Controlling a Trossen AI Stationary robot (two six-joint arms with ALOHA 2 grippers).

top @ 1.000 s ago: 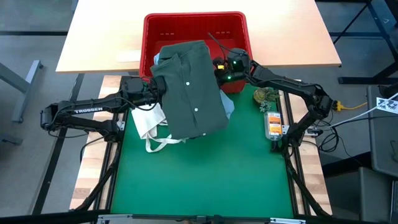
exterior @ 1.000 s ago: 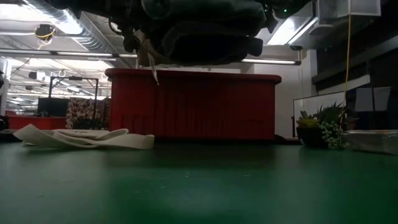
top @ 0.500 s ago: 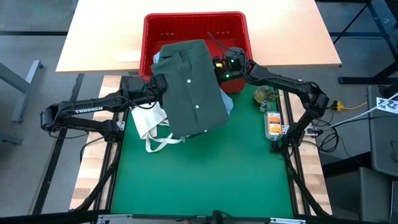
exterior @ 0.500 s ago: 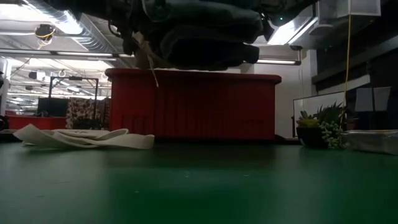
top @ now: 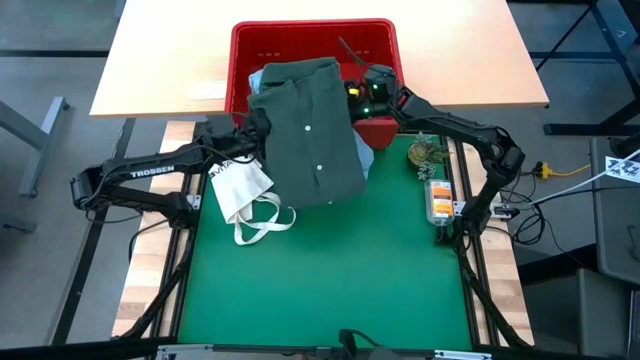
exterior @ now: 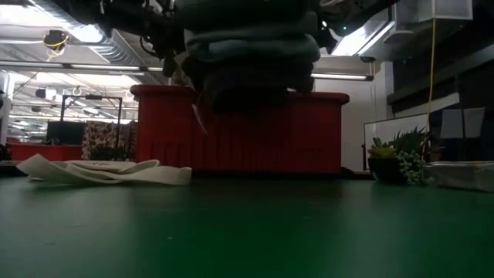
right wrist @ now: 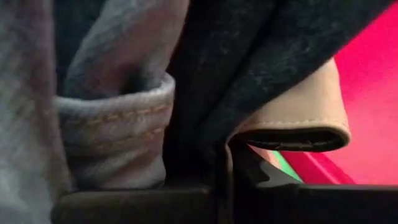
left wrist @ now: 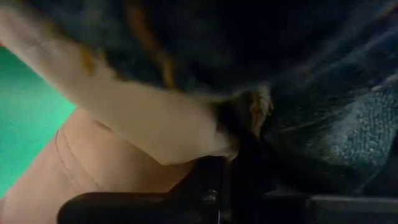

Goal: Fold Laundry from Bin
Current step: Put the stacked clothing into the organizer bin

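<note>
A stack of laundry [top: 305,130], topped by a dark olive-green buttoned piece, hangs in the air over the bin's near rim and the green mat's far end. In the low view the laundry stack [exterior: 251,54] shows light blue, dark and beige layers clear of the mat. My left gripper [top: 258,128] is shut on its left side. My right gripper [top: 348,100] is shut on its right side. The red bin [top: 380,40] stands at the mat's far edge. My left gripper pinches several layers at the stack's left edge [left wrist: 249,118], beige cloth and dark denim, between its two fingers. It comes level from the table's left. The stack is lifted clear. My right gripper pinches several layers at the stack's right edge [right wrist: 199,124], dark navy cloth beside a grey-blue seam and a beige fold. It comes nearly level from the table's right. The stack hangs clear of the mat.
A white tote bag [top: 245,195] with looped straps lies on the mat's left part. A small potted plant [top: 430,155] and an orange item [top: 440,200] sit along the mat's right edge. The mat's near half [top: 330,290] is bare.
Both grippers have carried the stack toward the table's far edge, toward the bin. The stack has stayed lifted clear and now overlaps the bin's near rim; more of the tote bag shows beneath it.
</note>
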